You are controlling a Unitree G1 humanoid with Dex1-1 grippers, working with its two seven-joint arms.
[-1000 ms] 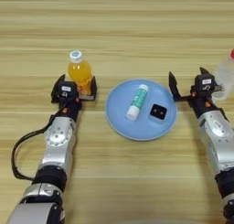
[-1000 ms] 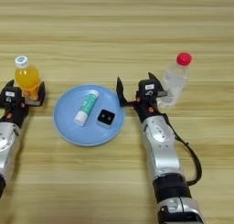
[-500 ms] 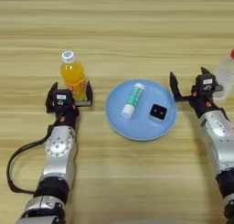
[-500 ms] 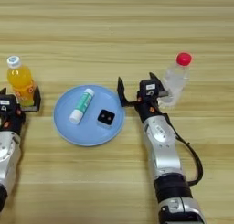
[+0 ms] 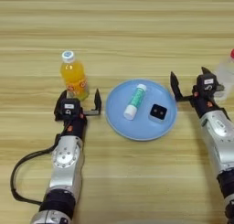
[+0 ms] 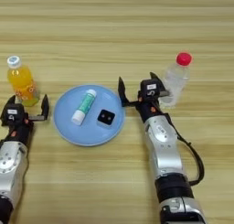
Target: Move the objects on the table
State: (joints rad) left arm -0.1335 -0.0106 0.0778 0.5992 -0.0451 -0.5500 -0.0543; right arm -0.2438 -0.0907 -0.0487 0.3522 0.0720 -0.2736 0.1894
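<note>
The orange-drink bottle [image 5: 74, 77] with a pale cap stands upright on the wooden table [image 5: 117, 31], left of a blue plate [image 5: 119, 123]. My left gripper [image 5: 78, 99] sits just in front of the bottle's base, open, one black finger [image 5: 97, 100] to each side and nothing pinched. On the plate lie the teal-and-white tube [image 5: 135, 101] and, to its right, the small black block [image 5: 158, 112]. My right gripper [image 6: 137, 83] stands open by the plate's right rim, holding nothing.
A clear plastic bottle [image 6: 176, 79] with a red cap [image 6: 183, 58] stands upright just right of the right gripper, close to its outer finger. A black cable [image 5: 18, 173] loops beside the left forearm.
The orange-drink bottle shifted a little left with the left gripper, which then drew back toward me and now stands lower at the bottle's base. The right arm stayed put.
</note>
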